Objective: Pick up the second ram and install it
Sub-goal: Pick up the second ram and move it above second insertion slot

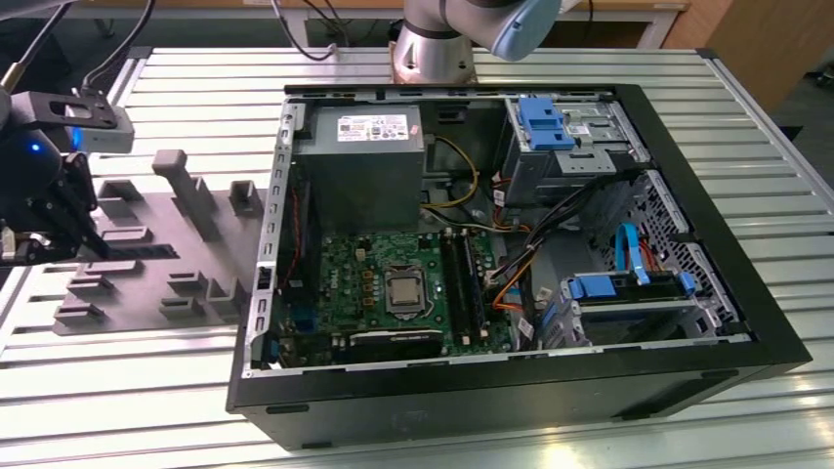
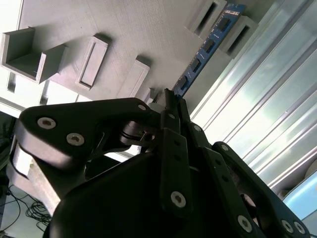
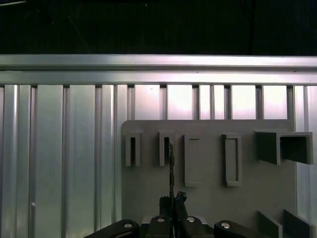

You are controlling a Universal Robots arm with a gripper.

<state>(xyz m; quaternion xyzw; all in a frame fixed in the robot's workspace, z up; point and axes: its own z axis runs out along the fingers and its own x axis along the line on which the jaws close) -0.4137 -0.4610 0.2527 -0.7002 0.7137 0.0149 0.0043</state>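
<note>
The second ram is a blue board with black chips, seen edge-on as a thin dark line in the first wrist view. My gripper is shut on its near end, with the fingertips pressed against both faces. The stick reaches out between two grey holder blocks on the grey holder plate; whether it rests in them or hangs just above I cannot tell. In the exterior view my gripper is at the far left, over the plate, well apart from the open computer case.
Inside the case lie the green motherboard with long black memory slots, a grey power supply, cables and blue drive brackets. Taller grey blocks stand on the plate. The ribbed metal table runs all around.
</note>
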